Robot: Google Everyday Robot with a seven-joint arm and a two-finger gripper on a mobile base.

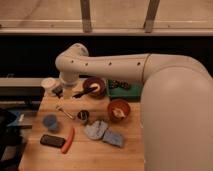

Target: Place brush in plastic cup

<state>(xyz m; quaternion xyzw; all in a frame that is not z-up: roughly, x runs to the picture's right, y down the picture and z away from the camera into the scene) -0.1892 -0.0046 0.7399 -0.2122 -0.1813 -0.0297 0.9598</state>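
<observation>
The black brush (81, 93) is slanted, its right end over the dark red bowl (94, 81) and its handle sticking out left over the rim. My gripper (65, 90) hangs below the arm's wrist at the back left of the table, right at the handle's left end, between the white cup (48, 84) and the bowl. It holds the handle. The small dull-blue plastic cup (50, 121) stands upright near the table's left edge, in front of the gripper and apart from it.
A small dark metal cup (83, 115) and a metal utensil (64, 111) sit mid-table. An orange bowl (119, 109) stands right, a green tray (121, 91) behind it. Grey-blue cloths (102, 133), a red-orange stick (68, 140) and a black flat object (51, 141) lie in front.
</observation>
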